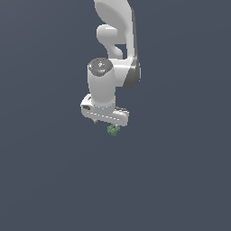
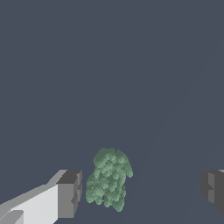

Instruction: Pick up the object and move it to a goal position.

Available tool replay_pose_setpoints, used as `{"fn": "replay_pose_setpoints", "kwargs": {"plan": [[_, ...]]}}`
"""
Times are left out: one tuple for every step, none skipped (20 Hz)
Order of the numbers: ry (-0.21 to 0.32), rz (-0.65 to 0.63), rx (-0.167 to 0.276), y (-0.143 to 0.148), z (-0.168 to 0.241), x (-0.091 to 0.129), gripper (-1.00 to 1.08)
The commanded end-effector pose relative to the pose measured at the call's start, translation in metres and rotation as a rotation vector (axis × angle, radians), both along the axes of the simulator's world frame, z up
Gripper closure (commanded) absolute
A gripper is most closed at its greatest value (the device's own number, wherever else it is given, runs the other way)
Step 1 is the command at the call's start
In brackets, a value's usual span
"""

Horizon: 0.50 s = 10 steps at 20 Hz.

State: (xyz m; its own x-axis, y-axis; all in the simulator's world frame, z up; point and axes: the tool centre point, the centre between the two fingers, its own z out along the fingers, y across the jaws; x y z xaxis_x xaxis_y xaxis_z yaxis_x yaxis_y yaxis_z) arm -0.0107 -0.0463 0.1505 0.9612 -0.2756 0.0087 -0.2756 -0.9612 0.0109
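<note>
- The object [image 2: 108, 179], a tiny lumpy green thing with mottled light and dark patches, is lying on the plain dark desk [image 1: 180, 180], directly under my end effector [image 1: 108, 122] in the exterior view.
- In the wrist view it is sitting between my two dark fingertips [image 2: 70, 194], much nearer to one pad than to the other and touching neither.
- My end effector is standing wide apart, clamped on nothing.
- I am judging the object to be very light and probably stiff, with a bumpy surface that could let it twist or pop out under uneven pressure.
- I am planning to take it across its narrow middle, centring first so both pads meet it together.
- No goal marker is showing in either view.
</note>
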Motion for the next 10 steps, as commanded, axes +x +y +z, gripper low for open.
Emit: {"fn": "replay_pose_setpoints", "kwargs": {"plan": [[0.0,-0.052,0.004,0.007,-0.01,-0.007,-0.92],[0.001,-0.075,0.005,0.01,-0.015,-0.011,-0.92],[0.001,-0.098,0.007,0.013,-0.019,-0.014,-0.92],[0.001,-0.119,0.008,0.016,-0.023,-0.017,-0.92],[0.001,-0.14,0.009,0.019,-0.027,-0.02,-0.92],[0.002,-0.159,0.01,0.021,-0.03,-0.023,-0.92],[0.002,-0.177,0.01,0.023,-0.034,-0.026,-0.92],[0.002,-0.193,0.011,0.025,-0.037,-0.028,-0.92],[0.002,-0.209,0.011,0.027,-0.039,-0.031,-0.92],[0.002,-0.223,0.012,0.028,-0.042,-0.033,-0.92]]}}
